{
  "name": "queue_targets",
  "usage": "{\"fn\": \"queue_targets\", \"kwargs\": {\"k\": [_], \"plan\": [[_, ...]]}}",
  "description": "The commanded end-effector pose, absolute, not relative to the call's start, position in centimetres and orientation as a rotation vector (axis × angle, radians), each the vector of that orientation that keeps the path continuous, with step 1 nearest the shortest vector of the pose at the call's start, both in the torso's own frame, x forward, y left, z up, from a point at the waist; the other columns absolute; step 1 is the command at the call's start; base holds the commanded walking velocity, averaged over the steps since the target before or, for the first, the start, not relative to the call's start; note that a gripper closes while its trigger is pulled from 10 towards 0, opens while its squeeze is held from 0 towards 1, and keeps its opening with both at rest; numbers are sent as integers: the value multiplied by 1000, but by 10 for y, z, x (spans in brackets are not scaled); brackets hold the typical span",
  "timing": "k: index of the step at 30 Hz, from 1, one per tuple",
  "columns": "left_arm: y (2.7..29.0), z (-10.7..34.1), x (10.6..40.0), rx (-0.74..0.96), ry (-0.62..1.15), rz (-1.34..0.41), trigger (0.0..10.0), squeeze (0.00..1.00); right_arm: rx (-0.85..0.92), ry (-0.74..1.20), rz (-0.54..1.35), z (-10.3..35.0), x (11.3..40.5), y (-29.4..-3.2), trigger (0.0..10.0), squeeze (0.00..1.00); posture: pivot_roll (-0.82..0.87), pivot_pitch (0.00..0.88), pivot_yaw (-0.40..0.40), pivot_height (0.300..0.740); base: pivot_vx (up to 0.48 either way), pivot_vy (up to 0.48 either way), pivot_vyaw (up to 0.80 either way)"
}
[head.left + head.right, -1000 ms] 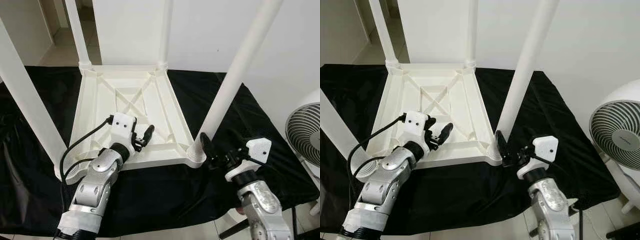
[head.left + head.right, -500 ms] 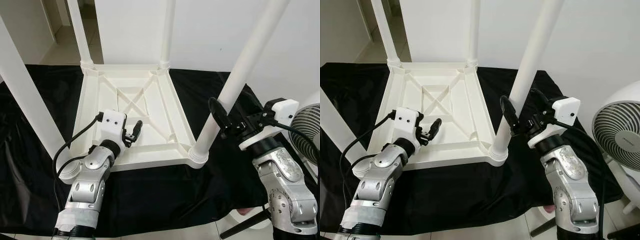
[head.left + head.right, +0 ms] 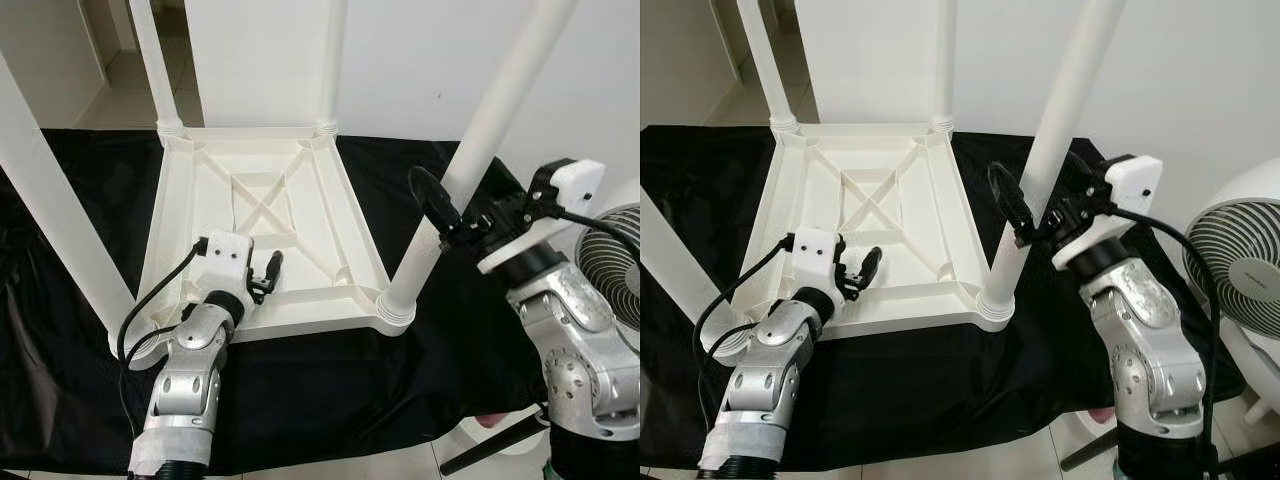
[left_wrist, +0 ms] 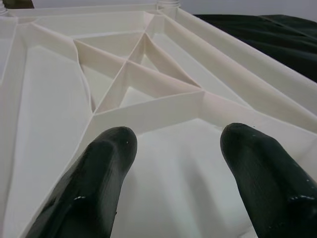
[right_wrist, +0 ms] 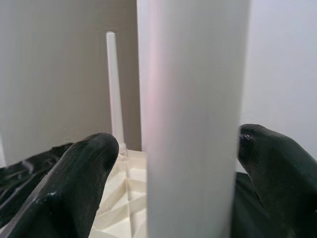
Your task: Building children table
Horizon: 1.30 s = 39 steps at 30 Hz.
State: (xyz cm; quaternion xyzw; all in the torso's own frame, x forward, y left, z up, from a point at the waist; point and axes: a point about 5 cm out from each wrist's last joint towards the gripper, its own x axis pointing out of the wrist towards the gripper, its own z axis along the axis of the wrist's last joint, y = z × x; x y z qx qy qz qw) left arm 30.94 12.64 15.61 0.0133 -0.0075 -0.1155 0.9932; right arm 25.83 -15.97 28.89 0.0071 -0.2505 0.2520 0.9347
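In your left eye view, the white table (image 3: 265,235) lies upside down on the black cloth (image 3: 330,390), legs up. Your right gripper (image 3: 452,213) brackets the near-right leg (image 3: 470,170). Left wrist view: the left gripper (image 4: 178,148) is spread over the ribbed underside. Right wrist view: fingers (image 5: 81,163) spread around the leg.

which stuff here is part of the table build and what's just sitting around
Part of the job:
- upturned white table top
- near-right leg, between the open fingers of the right gripper
- the other three legs
- left gripper, open over the table top

Just lying about:
- black cloth
- white fan
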Motion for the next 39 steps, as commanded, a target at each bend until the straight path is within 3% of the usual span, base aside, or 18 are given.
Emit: {"fn": "queue_targets", "kwargs": {"k": [1,7,14,17,26,39], "plan": [[150,145,305,5,41,282,10000,0,15,-527,554,296,257,-157,10000,0,-25,69,-32,740,0,0,0],[148,145,300,-85,53,345,10000,0,30,-541,575,305,261,-154,10000,0,-21,68,-42,740,0,0,0],[134,155,287,-173,-89,198,10000,0,27,-563,511,316,274,-159,10000,0,-10,80,-66,740,0,0,0],[123,166,283,-164,-195,79,10000,0,14,-546,488,316,280,-162,10000,0,-8,83,-70,740,0,0,0],[104,178,279,-110,-294,-124,10000,0,-28,-555,492,319,287,-161,10000,0,-1,90,-80,740,0,0,0],[103,160,277,-49,-246,-253,10000,0,-71,-551,487,317,290,-162,10000,0,-26,97,-58,740,0,0,0]]}}
